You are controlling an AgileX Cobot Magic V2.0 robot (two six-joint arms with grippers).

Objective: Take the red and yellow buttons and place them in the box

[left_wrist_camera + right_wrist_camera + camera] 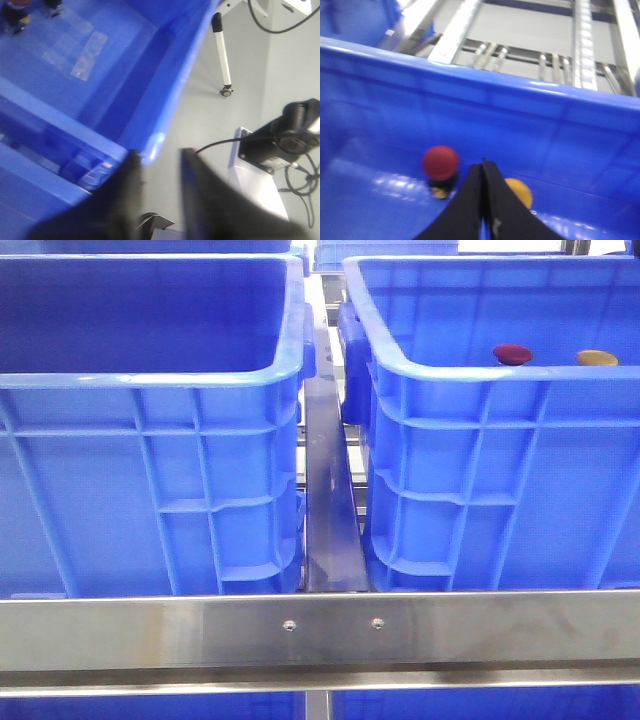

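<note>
Two buttons were seen domes-up in the right crate point(530, 125): red button point(440, 162) beside the clenched right gripper point(483, 167), yellow button point(518, 192) behind it; left gripper point(160, 165) was spread, released.

I see a metal frame carrying two blue crates side by side: a steel crossbar point(320, 632) with two screws runs along the front, and a narrow metal rail point(330, 530) runs back between the crates. The left crate point(150, 440) and the right crate point(490, 460) both sit on this frame, near each other but apart, with the rail showing in the gap. I cannot tell what the crate bottoms rest on behind the crossbar.
</note>
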